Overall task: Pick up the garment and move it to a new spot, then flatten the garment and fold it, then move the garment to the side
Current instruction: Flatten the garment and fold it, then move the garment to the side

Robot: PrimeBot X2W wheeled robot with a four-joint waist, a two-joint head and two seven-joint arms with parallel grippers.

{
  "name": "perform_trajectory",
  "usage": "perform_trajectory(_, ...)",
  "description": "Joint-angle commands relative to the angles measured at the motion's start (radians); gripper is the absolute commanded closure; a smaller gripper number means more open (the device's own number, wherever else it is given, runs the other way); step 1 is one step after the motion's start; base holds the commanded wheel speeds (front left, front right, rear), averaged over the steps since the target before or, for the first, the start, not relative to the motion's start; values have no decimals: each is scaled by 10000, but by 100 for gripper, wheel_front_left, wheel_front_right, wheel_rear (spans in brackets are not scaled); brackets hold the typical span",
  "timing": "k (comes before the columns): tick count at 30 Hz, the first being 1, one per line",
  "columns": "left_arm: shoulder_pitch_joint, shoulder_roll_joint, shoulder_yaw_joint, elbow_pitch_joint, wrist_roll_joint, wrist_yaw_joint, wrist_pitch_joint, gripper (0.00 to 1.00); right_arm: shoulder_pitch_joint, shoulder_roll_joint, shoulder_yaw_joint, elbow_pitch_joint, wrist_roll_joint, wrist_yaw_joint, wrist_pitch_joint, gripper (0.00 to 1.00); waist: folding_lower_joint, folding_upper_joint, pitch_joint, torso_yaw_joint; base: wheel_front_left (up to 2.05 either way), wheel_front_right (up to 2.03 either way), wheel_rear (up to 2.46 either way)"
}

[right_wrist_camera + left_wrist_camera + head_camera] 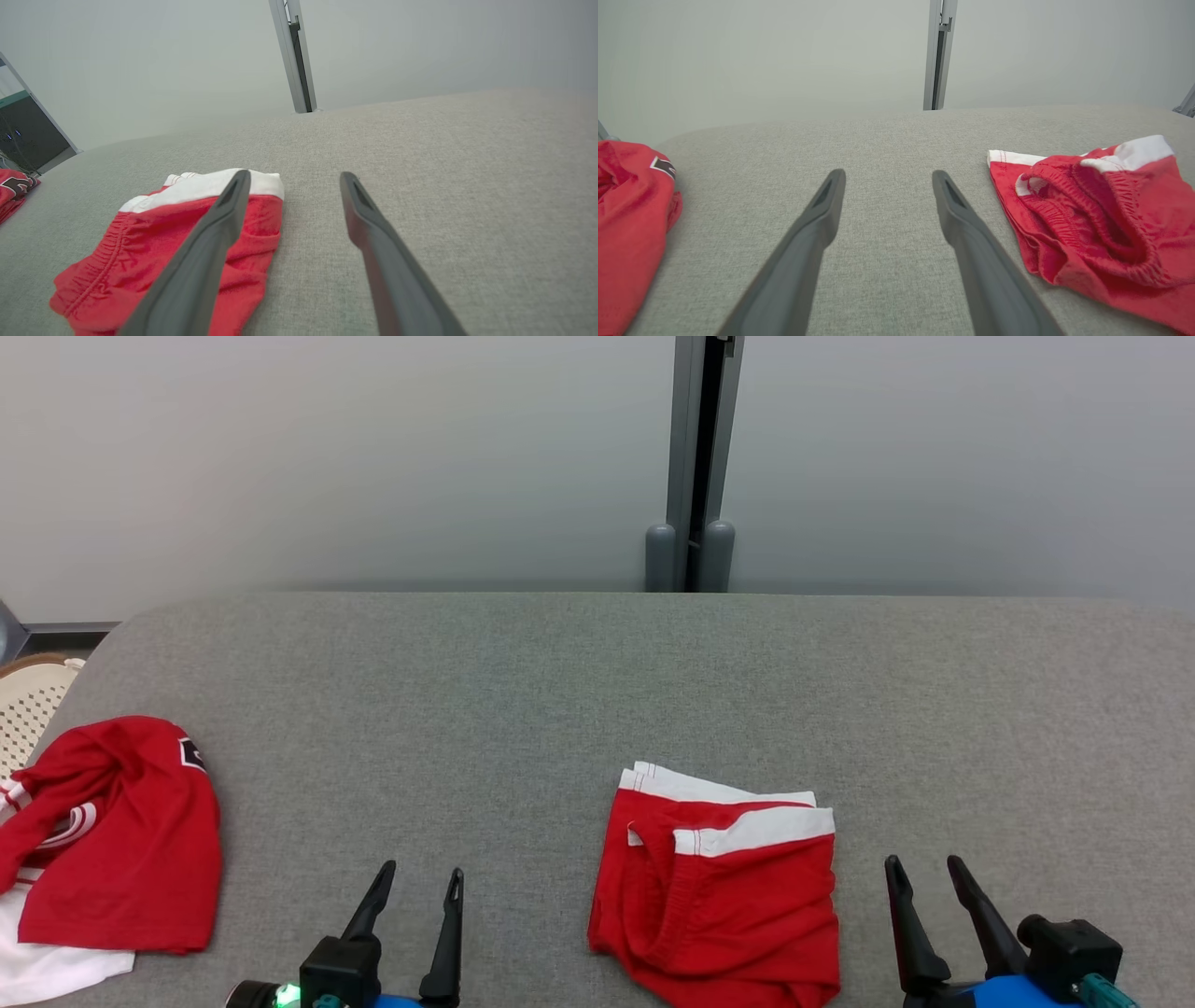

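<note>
Garment lies on table; heap, perhaps shirts, leftward.

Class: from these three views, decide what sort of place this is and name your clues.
Probably an indoor test room for clothes folding: a grey cloth-covered table, plain pale wall panels with a metal post, folded red shorts and a crumpled red garment.
</note>
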Motion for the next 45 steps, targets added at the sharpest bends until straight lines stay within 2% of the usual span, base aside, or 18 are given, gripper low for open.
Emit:
perform_trajectory(1,129,2,-1,-8,-6,-22,-27,0,-120,-17,65,127,8,1,-32,0,0,-1,-5,14,0,0,0)
perform_trajectory(11,-83,-6,-181,128,-256,-79,-27,0,-1147,-26,567,2036,-491,1,-32,0,0,-1,438,349,0,0,0)
perform_trajectory(15,-243,-3,-283,210,-334,-122,-27,0,-1908,-22,477,3478,-679,1,-30,0,0,-1,795,642,0,0,0)
perform_trajectory(21,-465,-7,-277,294,-350,-151,-28,0,-2649,-20,778,4670,-630,1,-12,0,0,-1,1159,1015,0,0,0)
perform_trajectory(22,-502,-7,-257,293,-343,-158,-28,0,-2726,-19,782,4760,-661,1,-4,78,0,-1,1195,1044,0,0,0)
perform_trajectory(23,-522,-3,-237,292,-335,-164,-28,0,-2772,-11,762,4834,-691,1,4,100,0,-1,1218,1063,0,0,0)
perform_trajectory(27,-494,-6,-157,230,-329,-188,-27,0,-2914,-53,296,4516,-894,-7,-12,100,0,-1,1260,908,0,0,0)
perform_trajectory(30,-474,-9,-195,157,-368,-203,-27,0,-2930,-46,31,4186,-1072,-6,-19,100,0,-1,1219,457,0,0,0)
perform_trajectory(41,-1102,-10,-1310,-205,-502,-296,-28,0,-2942,-31,222,3571,-1165,-1,-21,100,0,-1,1319,-2512,0,0,0)
perform_trajectory(45,-1375,-2,-1761,-227,-524,-275,-27,0,-2775,-23,252,3346,-1092,-1,-19,100,0,-1,1428,-3248,0,0,0)
